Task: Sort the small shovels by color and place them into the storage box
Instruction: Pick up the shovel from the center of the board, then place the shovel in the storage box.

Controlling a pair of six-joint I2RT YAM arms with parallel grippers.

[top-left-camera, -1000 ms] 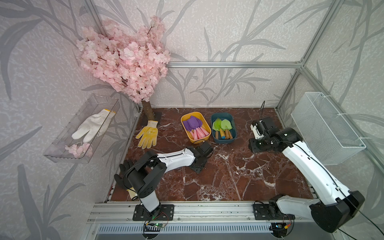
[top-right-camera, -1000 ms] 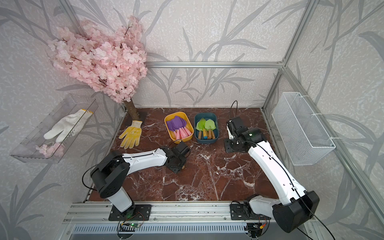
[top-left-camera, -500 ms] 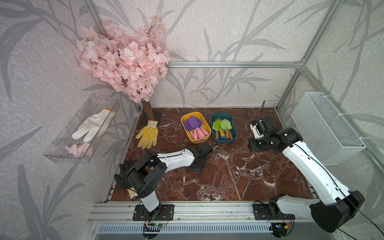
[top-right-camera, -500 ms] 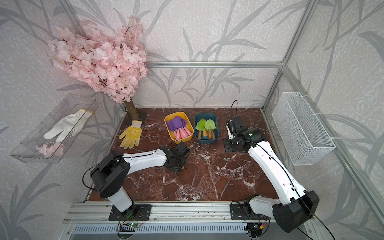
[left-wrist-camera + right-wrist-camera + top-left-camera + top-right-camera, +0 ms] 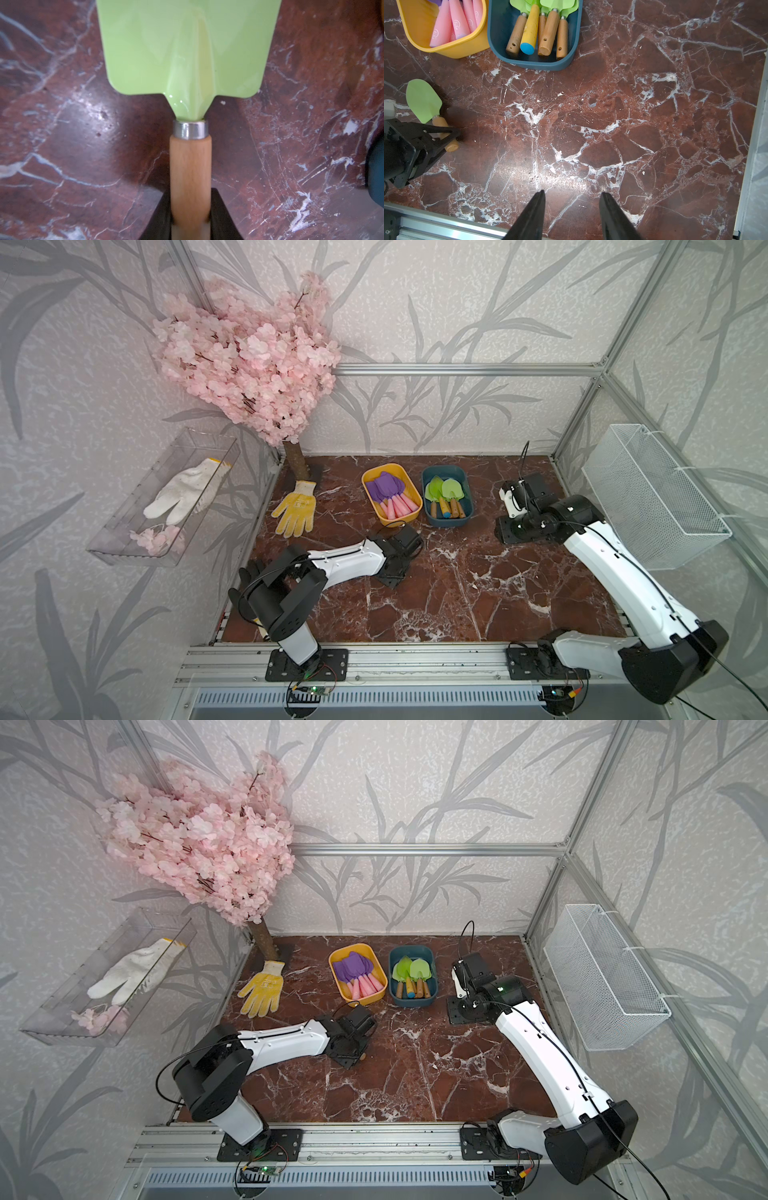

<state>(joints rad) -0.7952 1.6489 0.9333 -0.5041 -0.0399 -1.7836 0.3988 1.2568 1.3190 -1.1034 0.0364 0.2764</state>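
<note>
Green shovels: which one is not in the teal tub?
The wooden-handled shovel out on the marble tabletop, its handle clamped in the left gripper. The other green shovels all lie inside the teal tub.

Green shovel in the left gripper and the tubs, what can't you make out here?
- The green shovel: blade tip cut off by the left wrist view's top edge; handle end hidden inside the left gripper.
- Same shovel, both top views: mostly hidden under the left arm.
- The purple shovels in the yellow tub: overlapping and too small to count in top views; blades cut off at the right wrist view's edge.
</note>
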